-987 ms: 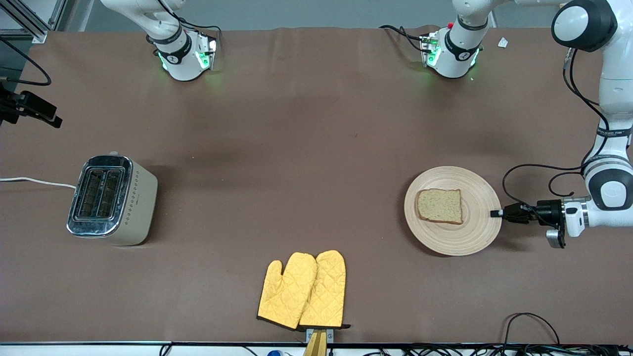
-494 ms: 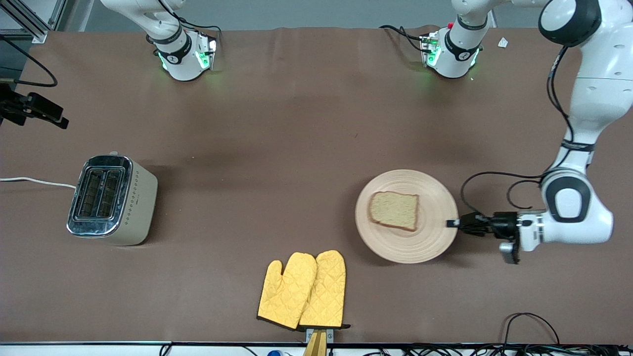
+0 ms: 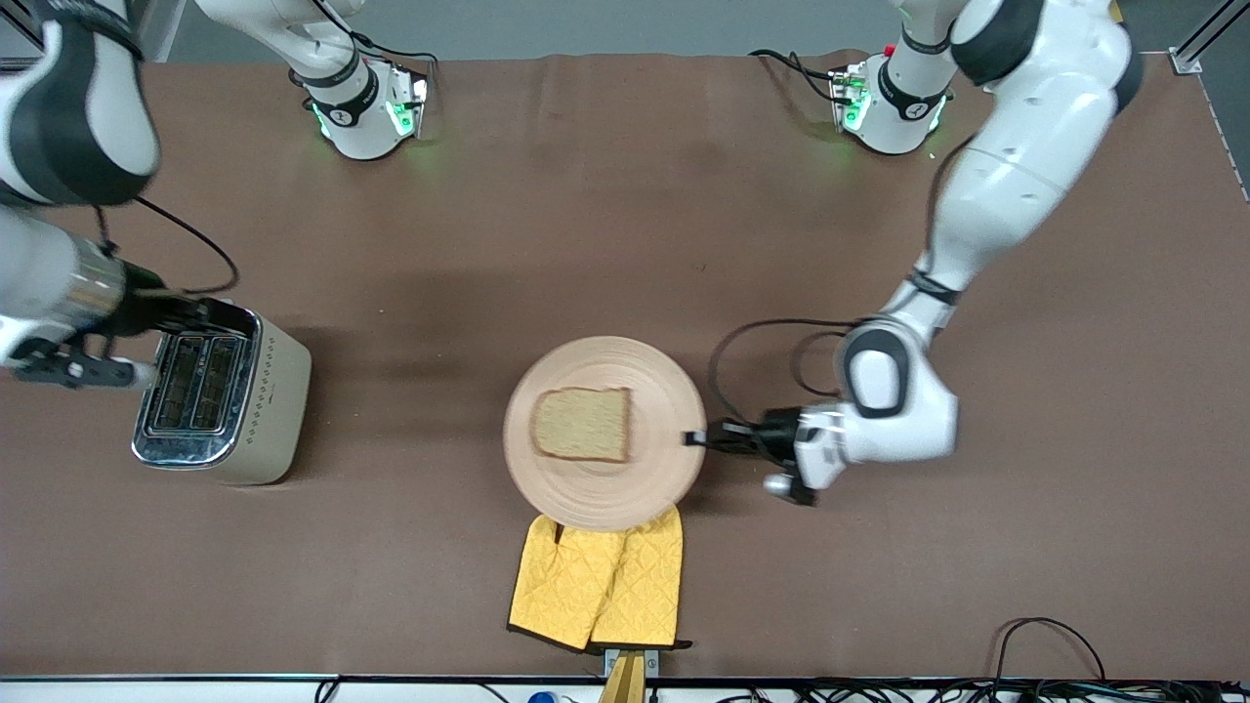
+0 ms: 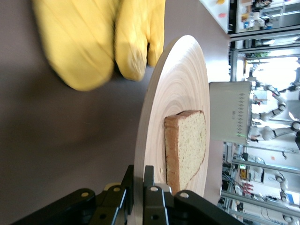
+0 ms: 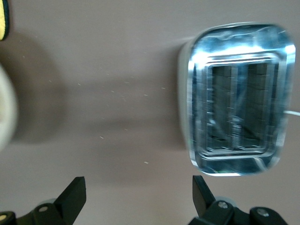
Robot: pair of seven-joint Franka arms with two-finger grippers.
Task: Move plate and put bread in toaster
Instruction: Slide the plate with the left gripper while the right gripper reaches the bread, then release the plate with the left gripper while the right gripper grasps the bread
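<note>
left pincer (image 3: 695,438): clamped, low | right pincer (image 5: 136,197): spread wide, raised

bare table (image 3: 410,430) separates toaster (image 3: 223,395) and plate (image 3: 604,433); 2 yellow mitts (image 3: 601,586) lie under the plate's near rim.

The round wooden plate (image 3: 604,434) carries the bread (image 3: 582,424). The beige toaster (image 3: 223,394) stands toward the right arm's end.

Bread (image 3: 581,424) on plate (image 3: 604,493) at frame centre, mitts (image 3: 598,591) partly beneath its lower edge, toaster (image 3: 223,393) at frame's left.
</note>
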